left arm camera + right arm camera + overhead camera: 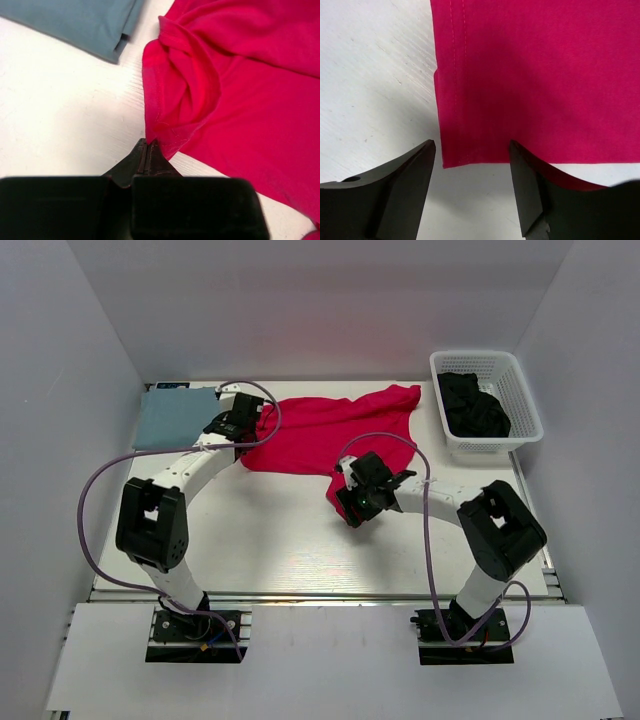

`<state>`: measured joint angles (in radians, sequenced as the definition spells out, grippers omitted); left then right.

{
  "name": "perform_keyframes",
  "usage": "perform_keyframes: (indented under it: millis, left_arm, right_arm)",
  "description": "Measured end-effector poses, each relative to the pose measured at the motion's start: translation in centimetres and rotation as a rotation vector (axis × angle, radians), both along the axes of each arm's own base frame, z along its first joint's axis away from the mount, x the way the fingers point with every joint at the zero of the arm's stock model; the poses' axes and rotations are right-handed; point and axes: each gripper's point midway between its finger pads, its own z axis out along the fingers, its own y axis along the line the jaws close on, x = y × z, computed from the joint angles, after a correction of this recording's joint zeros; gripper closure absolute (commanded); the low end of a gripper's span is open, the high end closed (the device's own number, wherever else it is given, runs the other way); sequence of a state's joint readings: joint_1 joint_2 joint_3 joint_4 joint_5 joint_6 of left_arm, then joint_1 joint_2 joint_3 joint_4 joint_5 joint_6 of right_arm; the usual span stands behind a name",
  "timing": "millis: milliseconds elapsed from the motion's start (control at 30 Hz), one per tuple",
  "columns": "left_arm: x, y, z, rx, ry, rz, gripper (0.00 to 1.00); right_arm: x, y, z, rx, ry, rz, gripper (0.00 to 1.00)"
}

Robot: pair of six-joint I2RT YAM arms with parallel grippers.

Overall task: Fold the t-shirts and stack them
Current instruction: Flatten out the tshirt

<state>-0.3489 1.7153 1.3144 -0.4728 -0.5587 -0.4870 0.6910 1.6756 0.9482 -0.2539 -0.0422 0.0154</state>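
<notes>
Nearest my overhead camera sit the arm bases (195,625), and beyond them the red t-shirt (330,425) lies spread at the far middle of the table (280,540), the folded blue-grey t-shirt (178,418) at far left, a white basket (530,420) at far right. Through the left wrist I see the left gripper (148,150) clenched on the red t-shirt's bunched edge. Through the right wrist, the right gripper (470,147) stands released, jaws apart either side of the hem corner.

We see bright, even overhead light; the table (300,540) glares white. Both wrist views blur their near black fingers (405,195).
</notes>
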Motion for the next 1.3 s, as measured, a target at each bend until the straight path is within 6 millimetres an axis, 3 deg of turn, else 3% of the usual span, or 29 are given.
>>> perform_keyframes:
  millis: [67,100,167,200,400,500,600,733,933,1100,1300]
  left_arm:
    - [-0.2,0.3,-0.2,-0.007,0.007,0.021,1.0]
    - [-0.3,0.5,-0.2,-0.01,0.01,0.028,1.0]
    - [-0.4,0.7,-0.4,-0.018,0.016,0.044,1.0]
    - [-0.5,0.9,-0.4,-0.021,0.017,0.052,1.0]
    - [-0.6,1.2,-0.4,-0.036,0.019,0.076,1.0]
    - [-0.7,1.2,0.4,-0.048,-0.002,0.076,1.0]
    - [-0.6,1.3,2.1,-0.065,-0.047,0.076,1.0]
    - [-0.1,1.2,5.0,-0.09,-0.118,0.078,1.0]
    - [1.4,1.8,10.5,-0.091,-0.239,0.119,1.0]
    - [1.5,2.9,16.4,-0.092,-0.371,0.162,1.0]
    - [-0.8,4.3,25.1,-0.121,-0.567,0.161,1.0]
  right_arm:
    - [0.1,0.0,-0.3,-0.02,-0.007,0.001,0.45]
    - [0.2,0.0,-0.4,-0.025,-0.013,0.001,0.62]
    - [0.6,0.1,-0.5,-0.039,-0.027,0.003,0.83]
    - [0.8,0.1,-0.5,-0.044,-0.034,-0.005,0.98]
    - [1.7,-0.3,-0.2,-0.06,-0.074,-0.05,1.0]
    - [2.7,-0.6,1.8,-0.052,-0.143,-0.085,1.0]
    - [4.7,-1.0,6.2,-0.006,-0.282,-0.145,1.0]
    - [7.9,-2.4,14.2,0.085,-0.501,-0.258,1.0]
    - [11.0,-7.8,25.8,0.109,-0.811,-0.442,1.0]
    - [11.8,-12.6,33.8,0.059,-1.012,-0.552,1.0]
    - [10.7,-15.3,42.9,0.045,-1.208,-0.562,1.0]
